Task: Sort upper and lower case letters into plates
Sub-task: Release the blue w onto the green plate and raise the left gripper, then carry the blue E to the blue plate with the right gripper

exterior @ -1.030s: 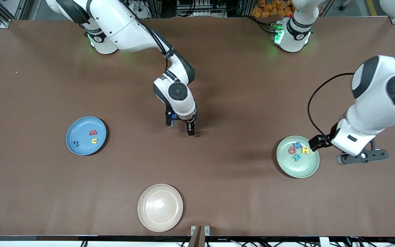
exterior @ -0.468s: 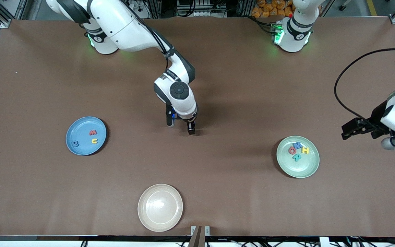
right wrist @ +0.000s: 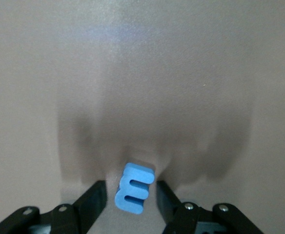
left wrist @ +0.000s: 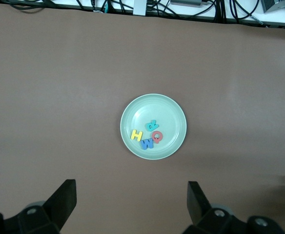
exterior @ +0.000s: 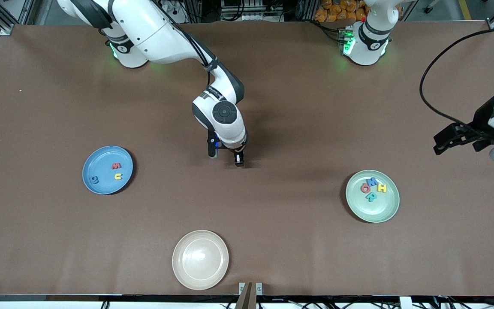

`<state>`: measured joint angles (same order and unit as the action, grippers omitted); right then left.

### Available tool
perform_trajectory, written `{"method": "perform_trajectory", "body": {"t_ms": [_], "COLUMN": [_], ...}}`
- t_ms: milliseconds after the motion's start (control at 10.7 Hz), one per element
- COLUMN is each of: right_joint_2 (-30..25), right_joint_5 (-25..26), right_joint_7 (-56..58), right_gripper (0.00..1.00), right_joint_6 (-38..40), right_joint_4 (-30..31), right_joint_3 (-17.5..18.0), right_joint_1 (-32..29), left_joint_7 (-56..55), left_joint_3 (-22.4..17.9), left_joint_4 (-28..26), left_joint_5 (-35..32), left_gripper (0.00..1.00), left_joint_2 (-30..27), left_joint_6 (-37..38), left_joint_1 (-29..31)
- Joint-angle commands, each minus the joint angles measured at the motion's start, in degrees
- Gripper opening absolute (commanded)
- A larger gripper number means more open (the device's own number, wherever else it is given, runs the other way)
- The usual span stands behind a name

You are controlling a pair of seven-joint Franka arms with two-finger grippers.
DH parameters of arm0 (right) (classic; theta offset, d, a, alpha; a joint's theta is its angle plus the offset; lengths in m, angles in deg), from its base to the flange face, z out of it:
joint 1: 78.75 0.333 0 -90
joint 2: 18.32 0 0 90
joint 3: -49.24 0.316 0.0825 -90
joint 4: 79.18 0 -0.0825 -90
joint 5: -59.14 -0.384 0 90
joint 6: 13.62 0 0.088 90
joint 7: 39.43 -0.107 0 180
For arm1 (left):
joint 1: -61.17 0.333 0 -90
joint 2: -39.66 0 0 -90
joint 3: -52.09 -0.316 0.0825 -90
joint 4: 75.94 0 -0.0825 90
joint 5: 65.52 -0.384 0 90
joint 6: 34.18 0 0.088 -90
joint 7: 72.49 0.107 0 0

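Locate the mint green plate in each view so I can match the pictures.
Front view: the mint green plate sits toward the left arm's end of the table, with the open left gripper up in the air.
Left wrist view: it sits mid-picture, past the gripper's open fingers.
Right wrist view: not in it.
Shared landmark: the yellow H on the plate.

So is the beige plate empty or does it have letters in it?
Empty. The beige plate shows only bare surface, while letters lie in the blue plate and the green plate.
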<state>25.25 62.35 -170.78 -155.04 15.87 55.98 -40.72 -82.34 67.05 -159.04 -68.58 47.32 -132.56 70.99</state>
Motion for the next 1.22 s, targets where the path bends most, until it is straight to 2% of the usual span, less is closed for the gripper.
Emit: {"method": "perform_trajectory", "body": {"t_ms": [0,94,374,562,936,1030,1123], "right_joint_2": [0.81,0.81,0.03,-0.15,-0.59,-1.98,-3.83], "right_joint_5": [2.58,2.68,2.59,2.50,1.54,1.36,-1.68], "right_joint_7": [-1.89,-1.81,0.38,0.74,5.39,8.71,15.09], "right_gripper": [0.34,0.24,0.05,0.02,0.00,0.00,0.00], "right_joint_6": [0.27,0.27,0.36,0.53,7.48,9.22,12.72], "right_joint_4": [1.54,1.54,1.10,0.75,-3.38,-3.29,-3.21], "right_joint_3": [-0.32,-0.32,-0.32,-0.24,0.03,0.12,0.03], "right_joint_1": [0.47,0.47,0.03,-0.14,-1.81,-2.86,-4.26], "left_joint_7": [4.47,4.57,4.49,4.49,4.49,4.49,4.49], "left_joint_3": [-7.72,-7.84,-8.01,-8.10,-8.10,-8.10,-8.10], "left_joint_4": [-1.54,-1.80,-2.85,-4.26,-4.79,-4.79,-4.79], "left_joint_5": [2.18,2.44,2.62,2.62,2.62,2.62,2.62], "left_gripper": [1.00,1.00,1.00,1.00,1.00,1.00,1.00], "left_joint_2": [-2.82,-3.52,-5.36,-6.42,-6.43,-6.43,-6.43], "left_joint_6": [1.87,2.23,3.98,3.99,3.99,3.99,3.99], "left_joint_1": [-6.28,-6.48,-7.88,-8.15,-8.24,-8.24,-8.59]}}
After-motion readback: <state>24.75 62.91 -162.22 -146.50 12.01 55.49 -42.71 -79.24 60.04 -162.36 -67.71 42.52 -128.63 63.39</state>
